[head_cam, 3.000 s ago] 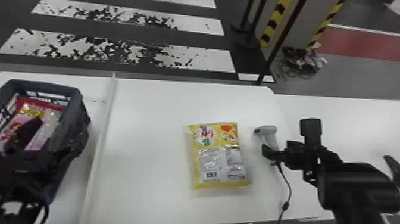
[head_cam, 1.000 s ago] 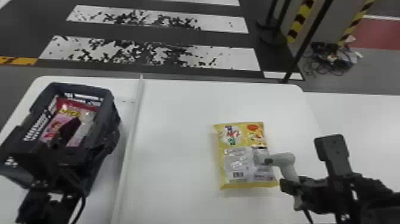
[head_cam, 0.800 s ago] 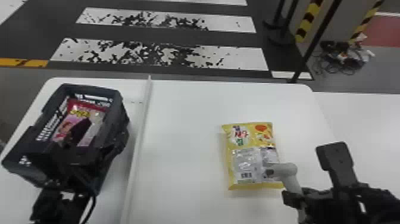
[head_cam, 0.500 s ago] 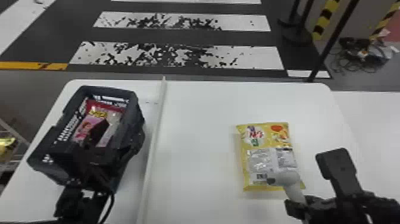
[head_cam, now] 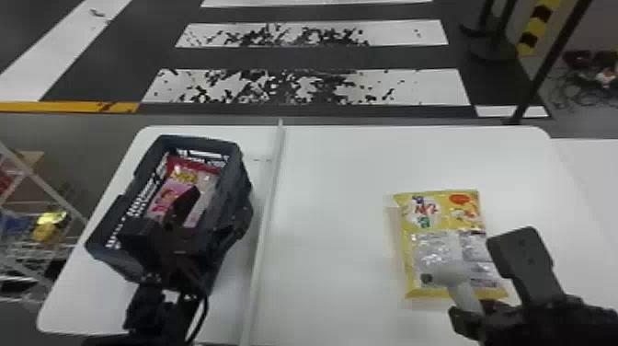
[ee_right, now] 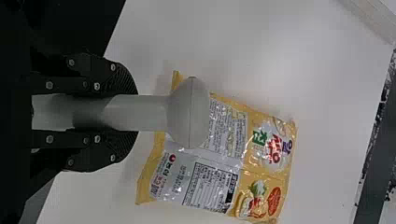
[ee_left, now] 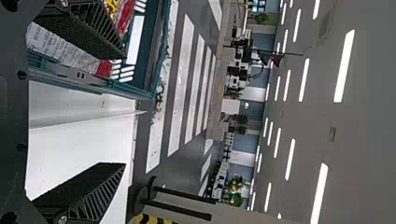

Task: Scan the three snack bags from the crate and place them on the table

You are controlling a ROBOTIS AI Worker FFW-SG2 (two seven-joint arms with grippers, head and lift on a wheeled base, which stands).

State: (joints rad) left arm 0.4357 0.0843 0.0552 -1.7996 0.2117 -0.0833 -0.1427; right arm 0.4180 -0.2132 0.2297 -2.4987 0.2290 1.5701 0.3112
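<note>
Counted from the crate (head_cam: 200, 140)

Crate: one. Inside it: at least one red-and-pink snack bag (head_cam: 168, 193), exact number unclear. Right of it: one pale strip (head_cam: 263, 239), one yellow snack bag (head_cam: 441, 211), one scanner (head_cam: 453, 275). Grippers: two, the left gripper (head_cam: 212, 214) at it, the right gripper (head_cam: 471, 307) well to its right.

Lighting condition: bright, diffuse, overhead.
In the left wrist view, rows of white ceiling lights (ee_left: 344, 65) burn out to plain white against a dimmer grey ceiling (ee_left: 364, 140). In the head view, the white table (head_cam: 331, 230) is evenly lit, with a faint sheen. At 4 o'clock, the yellow snack bag (head_cam: 469, 225) shows patchy glare on its silvery panel and a soft shadow along its 9 o'clock edge. At 9 o'clock, the dark crate (head_cam: 197, 139) is shaded inside. In the right wrist view, the pale scanner (ee_right: 189, 112) is softly shaded, without hard glare.
</note>
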